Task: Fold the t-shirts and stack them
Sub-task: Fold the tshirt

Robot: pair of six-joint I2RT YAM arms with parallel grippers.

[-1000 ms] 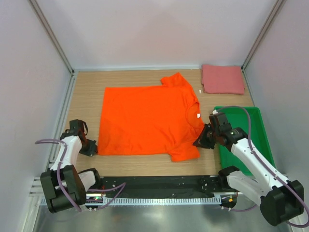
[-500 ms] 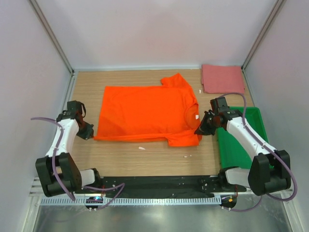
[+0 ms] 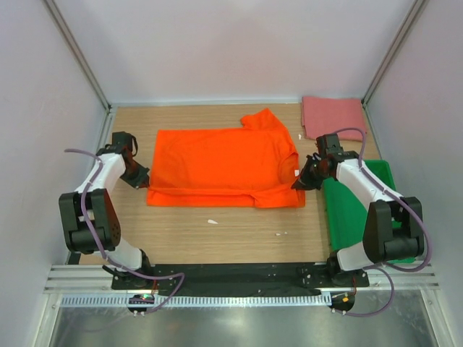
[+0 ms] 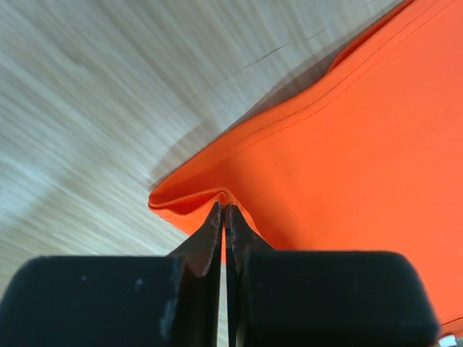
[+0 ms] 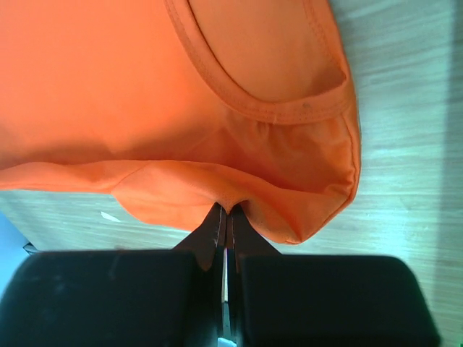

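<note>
The bright orange t-shirt (image 3: 221, 163) lies on the wooden table with its near part folded back over itself. My left gripper (image 3: 142, 178) is shut on the shirt's left corner; the left wrist view shows the cloth (image 4: 340, 159) pinched between the fingertips (image 4: 226, 211). My right gripper (image 3: 299, 182) is shut on the shirt's right edge by the collar; the right wrist view shows the cloth (image 5: 217, 108) bunched at the tips (image 5: 225, 210). The pink-red t-shirt (image 3: 333, 118) lies folded at the far right corner.
A green plastic tray (image 3: 362, 217) stands at the right, under my right arm. Small white scraps (image 3: 212, 221) lie on the bare wood near the front. Grey walls and metal posts close in the table on three sides.
Both grippers have moved away from the front edge, carrying the shirt's near edge with them. The near part of the shirt now lies doubled over the rest.
</note>
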